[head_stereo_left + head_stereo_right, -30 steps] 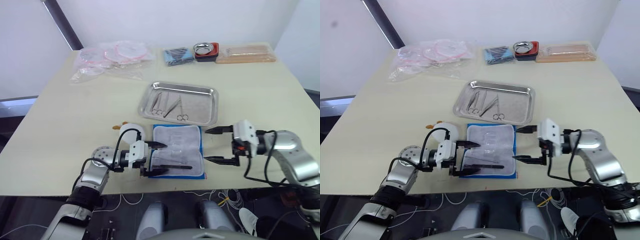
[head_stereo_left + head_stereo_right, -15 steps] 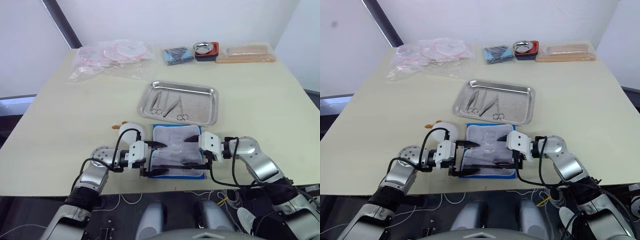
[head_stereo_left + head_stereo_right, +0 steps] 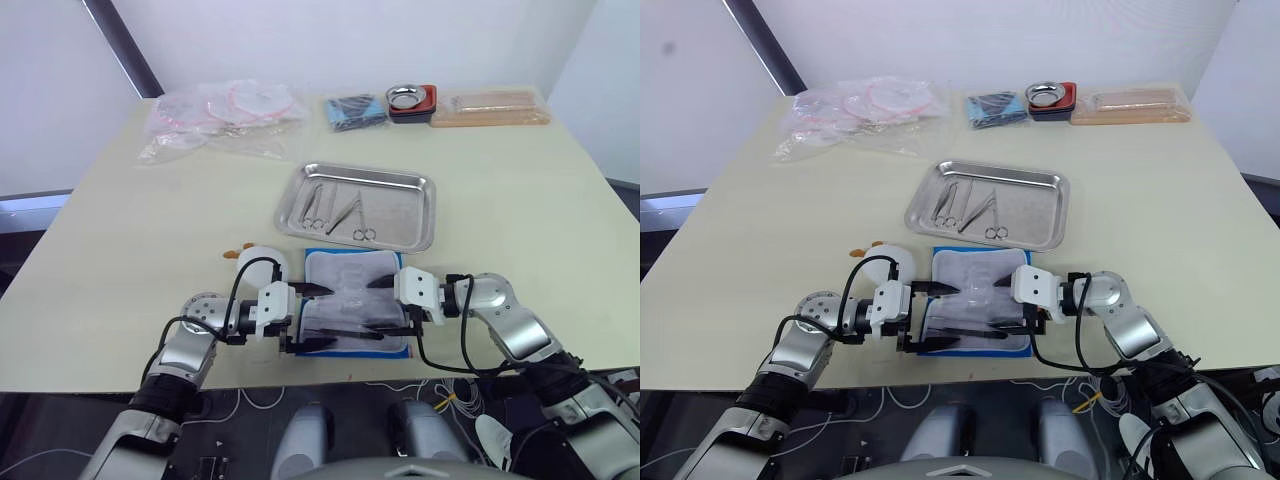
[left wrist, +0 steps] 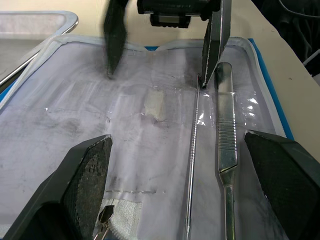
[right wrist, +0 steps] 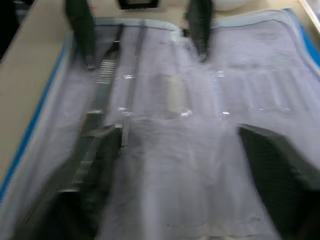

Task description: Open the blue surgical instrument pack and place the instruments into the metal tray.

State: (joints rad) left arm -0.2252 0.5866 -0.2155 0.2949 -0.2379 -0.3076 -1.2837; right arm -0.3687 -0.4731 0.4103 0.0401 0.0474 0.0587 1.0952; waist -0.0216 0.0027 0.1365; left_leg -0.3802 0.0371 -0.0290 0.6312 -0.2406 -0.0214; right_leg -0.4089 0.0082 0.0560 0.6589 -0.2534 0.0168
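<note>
1. The blue surgical instrument pack lies open on the desk, just in front of the metal tray. Its pale lining faces up.
2. A second ago the right pincer hung off to the right of the pack. Now it has swung in over the pack's right side, with its fingers spread wide and holding nothing.
3. The left pincer has stayed over the pack's left side. It is spread wide too, and empty.
4. So both arms now face each other across the pack. I think the right one is getting ready to pick up a tool.
5. Some instruments already lie in the tray. At least two more wait in the pack: a flat handle tool and a thin rod just beside it.
6. The right wrist view is blurry, so I cannot tell if a fingertip touches a tool.
7. The tools in the tray are too small to count.
8. A small bit of metal at the pack's near edge is cut off.
</note>
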